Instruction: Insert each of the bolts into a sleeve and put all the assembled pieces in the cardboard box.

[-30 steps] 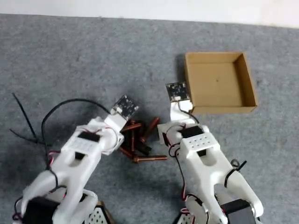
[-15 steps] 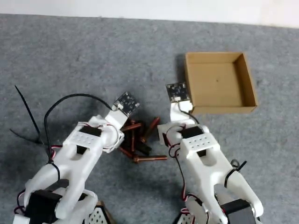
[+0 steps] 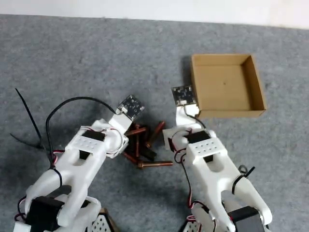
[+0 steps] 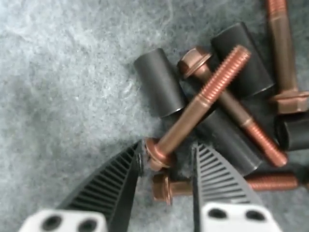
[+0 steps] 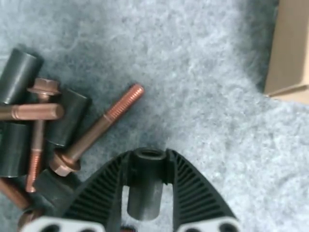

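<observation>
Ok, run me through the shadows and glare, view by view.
High view: even light, a dark shadow along the left wall of the cardboard box. Left wrist view: soft sheen on the bolt at the left gripper, shadow beneath the pile. Right wrist view: no glare; carpet darkens beside the box.

High view: heap of bolts and sleeves (image 3: pixel 140 145) lies partly under the left arm's wrist; count unreadable.
Left wrist view: one bolt (image 4: pixel 282 48) loses its threaded tip at the frame edge. A sleeve (image 4: pixel 293 131) is cut likewise. Second sleeve (image 4: pixel 227 140) sits mostly under crossed bolts.
Right wrist view: cardboard box (image 5: pixel 292 48) cut to one corner. Held sleeve (image 5: pixel 145 193) has its flanks covered by the fingers of the right gripper (image 5: pixel 148 155).
</observation>
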Controlling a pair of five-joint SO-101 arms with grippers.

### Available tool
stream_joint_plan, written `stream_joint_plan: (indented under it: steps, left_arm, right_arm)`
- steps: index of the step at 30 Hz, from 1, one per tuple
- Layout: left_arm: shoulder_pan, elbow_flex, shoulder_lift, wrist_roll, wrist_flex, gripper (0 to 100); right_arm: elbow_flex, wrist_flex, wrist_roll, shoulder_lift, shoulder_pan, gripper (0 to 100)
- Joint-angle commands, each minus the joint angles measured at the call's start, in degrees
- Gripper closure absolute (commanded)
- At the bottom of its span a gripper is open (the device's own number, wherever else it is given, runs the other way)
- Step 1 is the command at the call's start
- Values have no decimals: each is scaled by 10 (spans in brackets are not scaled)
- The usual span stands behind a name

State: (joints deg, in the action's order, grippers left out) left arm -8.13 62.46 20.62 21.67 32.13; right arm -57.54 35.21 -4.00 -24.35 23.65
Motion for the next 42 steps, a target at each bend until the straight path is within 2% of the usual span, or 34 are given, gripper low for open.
stream_joint_plan:
  steps: [1,5,15,17,21,24,28,33,38,42]
  left_arm:
    - [4,-27,-4,3,3,933]
    - [4,-27,-4,22,4,995]
    - [5,-15,4,28,5,995]
    - [19,-10,29,22,7,995]
    - [87,28,124,-58,5,995]
    - [121,73,203,-85,-19,995]
    - [129,139,298,-90,-56,995]
    - [129,176,377,-88,-58,995]
    - [150,177,390,-89,-57,995]
    - [176,176,391,-90,-58,995]
  right_arm:
    - [4,-15,8,-25,0,995]
    - [4,-15,8,-25,0,995]
    - [4,-15,8,-25,0,995]
    - [4,-15,8,-25,0,995]
    - [4,-15,8,-25,0,995]
    - [4,-15,8,-25,0,995]
    - [4,-15,8,-25,0,995]
    - [4,-15,8,-25,0,995]
    - [-18,-57,9,-25,-7,995]
    - [-45,-103,47,-25,-10,995]
